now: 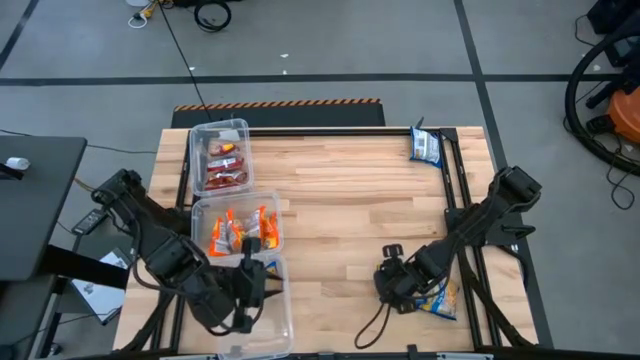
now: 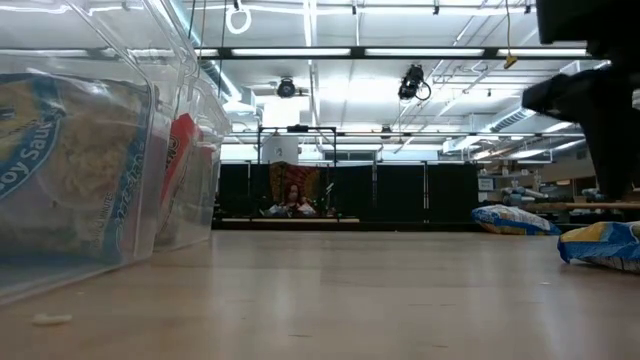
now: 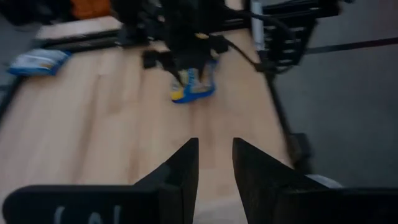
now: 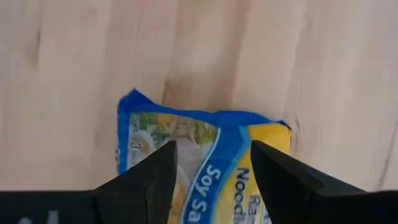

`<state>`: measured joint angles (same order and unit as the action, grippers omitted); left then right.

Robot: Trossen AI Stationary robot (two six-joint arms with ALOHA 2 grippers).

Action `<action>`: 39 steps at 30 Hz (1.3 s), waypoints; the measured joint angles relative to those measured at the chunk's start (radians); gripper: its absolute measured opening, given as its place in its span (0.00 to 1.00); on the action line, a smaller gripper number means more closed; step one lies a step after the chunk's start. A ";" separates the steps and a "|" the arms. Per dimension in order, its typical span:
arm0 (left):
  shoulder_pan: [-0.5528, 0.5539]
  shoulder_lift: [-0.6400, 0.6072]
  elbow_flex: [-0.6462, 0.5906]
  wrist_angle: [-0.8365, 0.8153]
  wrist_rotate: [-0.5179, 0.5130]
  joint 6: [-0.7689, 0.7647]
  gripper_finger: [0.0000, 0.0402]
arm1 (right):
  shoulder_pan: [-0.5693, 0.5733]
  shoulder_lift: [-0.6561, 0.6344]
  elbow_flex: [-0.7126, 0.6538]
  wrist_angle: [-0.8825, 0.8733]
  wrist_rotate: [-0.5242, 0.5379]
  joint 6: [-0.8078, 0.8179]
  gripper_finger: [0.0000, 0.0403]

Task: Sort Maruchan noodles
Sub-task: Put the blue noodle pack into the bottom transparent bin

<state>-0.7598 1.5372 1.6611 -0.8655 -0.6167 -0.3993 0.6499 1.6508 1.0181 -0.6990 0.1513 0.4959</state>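
Clear plastic bins stood in a column along the left side of the wooden counter point(image 1: 350, 190): the far bin point(image 1: 219, 155) held red packets point(image 1: 226, 165), the middle bin point(image 1: 237, 224) held orange packets point(image 1: 240, 230), and the near bin point(image 1: 272, 300) showed, through its wall in the low view, a blue-and-yellow soy sauce packet point(image 2: 60, 165). Over that near bin hung the left gripper point(image 1: 248, 290); in its wrist view its two dark fingers point(image 3: 180, 174) stood a little apart with nothing between them. Middle counter lay bare wood. Farther right, near the front edge, the right gripper point(image 1: 395, 283) was low over another blue-and-yellow packet point(image 4: 205, 162) marked Soy Sauce, which lay flat on the boards; its fingers point(image 4: 152, 180) were spread over the wrapper and not closed on it, though whether they touched it could not be told. At the far right corner of the counter lay one more blue packet point(image 1: 426, 147), well apart from both arms and beside the dark frame rail point(image 1: 455, 170).
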 joint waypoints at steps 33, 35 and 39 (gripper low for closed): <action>0.275 0.001 -0.001 0.131 -0.051 0.221 0.26 | -0.175 0.065 -0.123 0.212 -0.362 -0.923 0.40; 0.275 0.001 -0.001 0.167 -0.052 0.202 0.26 | -0.181 0.065 -0.123 0.223 -0.360 -0.938 0.36; 0.275 0.001 -0.001 0.225 -0.052 0.201 0.26 | -0.186 0.065 -0.123 0.252 -0.353 -0.944 0.24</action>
<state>-0.4850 1.5379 1.6604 -0.6405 -0.6689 -0.1983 0.4635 1.7157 0.8948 -0.4468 -0.2021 -0.4483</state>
